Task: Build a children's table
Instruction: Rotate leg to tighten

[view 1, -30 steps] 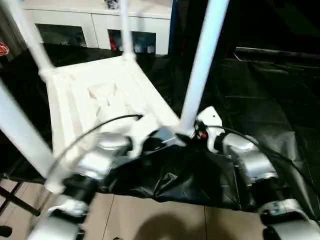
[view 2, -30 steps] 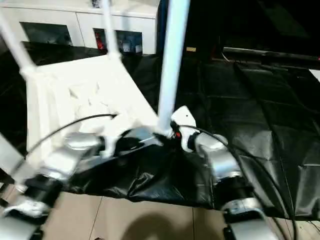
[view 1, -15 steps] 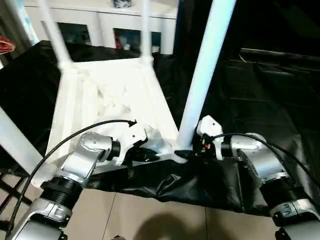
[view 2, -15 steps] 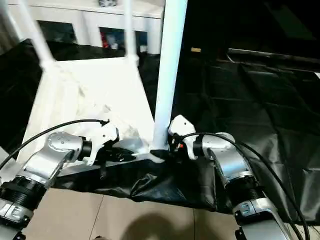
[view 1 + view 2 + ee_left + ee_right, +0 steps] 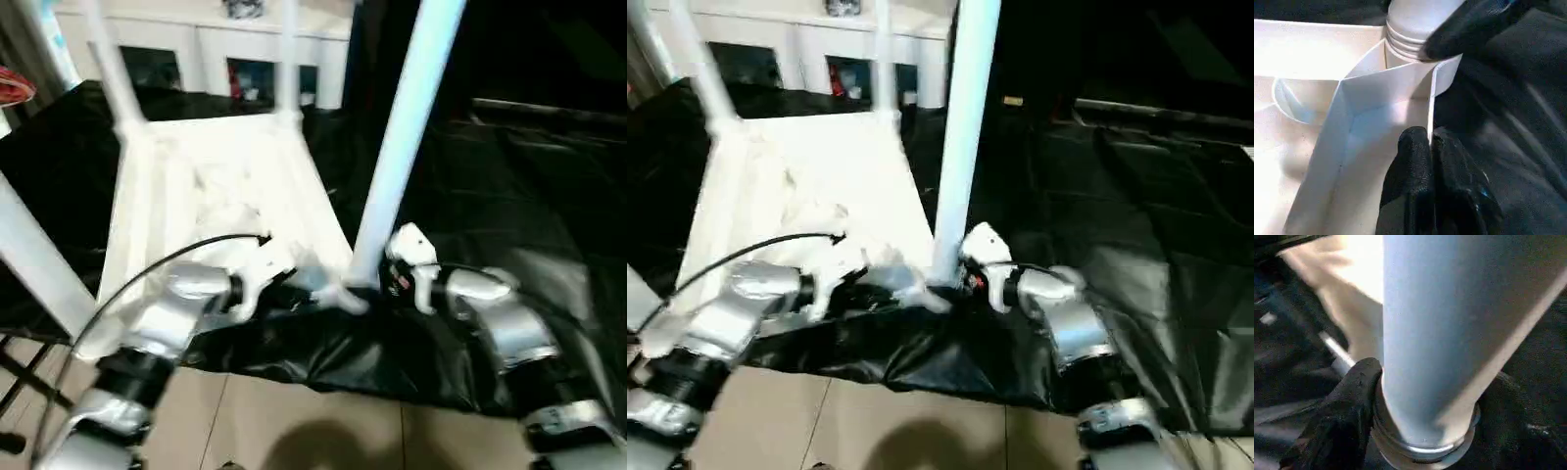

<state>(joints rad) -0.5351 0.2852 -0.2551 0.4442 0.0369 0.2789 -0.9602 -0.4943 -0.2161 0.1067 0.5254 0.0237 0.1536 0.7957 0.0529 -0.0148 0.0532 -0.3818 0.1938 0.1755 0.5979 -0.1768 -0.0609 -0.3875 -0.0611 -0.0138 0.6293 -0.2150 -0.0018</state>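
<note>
The children's table lies upside down on the black-draped table, its white ribbed tabletop [image 5: 225, 186] facing up. Several white legs stand in its corner sockets. The near right leg [image 5: 402, 137] rises steeply past the top of the head view. My left gripper [image 5: 1430, 147] is shut on the thin rim wall of the tabletop, just beside that leg's socket. My right gripper [image 5: 1432, 374] is closed around the leg's ringed base [image 5: 1420, 445], with one black finger [image 5: 1347, 401] pressed against it. In the head view both grippers meet at the near right corner [image 5: 343, 292].
The black-draped table [image 5: 509, 196] stretches to the right and back. Its front edge hangs over a tan floor [image 5: 294, 421]. A white cabinet [image 5: 206, 39] stands behind. Black stand legs [image 5: 20, 382] show at the lower left.
My right gripper's fingers have drawn in around the leg's base. My left gripper has kept its hold on the rim. The head view has shifted and tilted.
</note>
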